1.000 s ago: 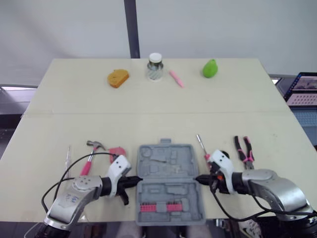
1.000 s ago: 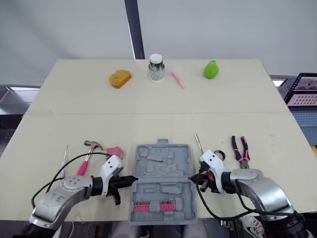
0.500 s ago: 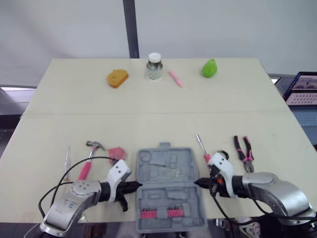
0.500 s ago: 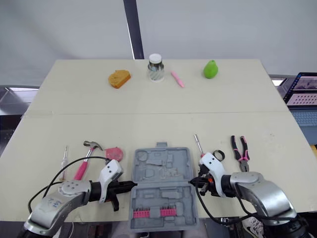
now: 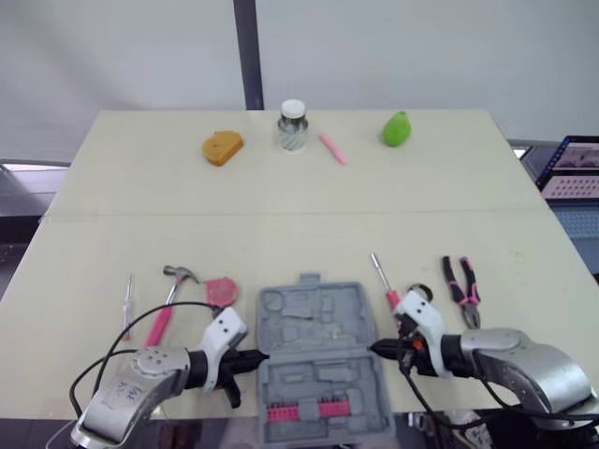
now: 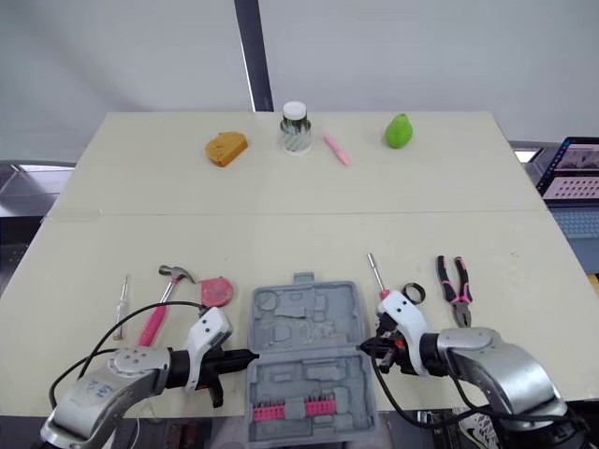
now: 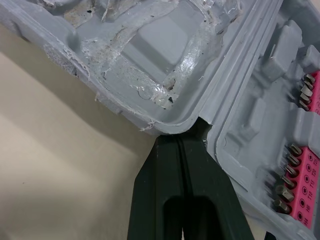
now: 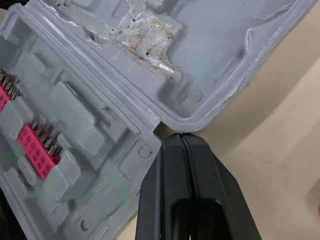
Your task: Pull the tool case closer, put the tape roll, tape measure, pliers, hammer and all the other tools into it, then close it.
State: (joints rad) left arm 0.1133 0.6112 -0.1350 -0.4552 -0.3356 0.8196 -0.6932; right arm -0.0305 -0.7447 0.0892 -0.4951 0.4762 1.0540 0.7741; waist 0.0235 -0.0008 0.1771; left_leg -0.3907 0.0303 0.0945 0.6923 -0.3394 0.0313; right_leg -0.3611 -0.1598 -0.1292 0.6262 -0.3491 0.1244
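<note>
The grey tool case (image 5: 318, 327) lies open at the table's front edge, a pink bit strip (image 5: 301, 410) in its near half. My left gripper (image 5: 255, 356) is shut, its tips pressed into the hinge notch on the case's left side (image 7: 181, 137). My right gripper (image 5: 377, 349) is shut at the hinge notch on the right side (image 8: 183, 136). Left of the case lie a pink-handled hammer (image 5: 168, 304) and a pink tape measure (image 5: 222, 290). Right of it are a screwdriver (image 5: 382, 279), a black tape roll (image 5: 417, 292) and pliers (image 5: 463, 290).
A thin small screwdriver (image 5: 128, 304) lies far left. Along the table's far side stand an orange block (image 5: 223, 147), a glass jar (image 5: 292, 125), a pink pen (image 5: 332, 147) and a green pear (image 5: 396, 128). A laptop (image 5: 571, 168) sits off the right edge.
The case has slid nearer to me, toward the front edge, with both shut grippers drawing back at its hinge. The loose tools stayed put.
</note>
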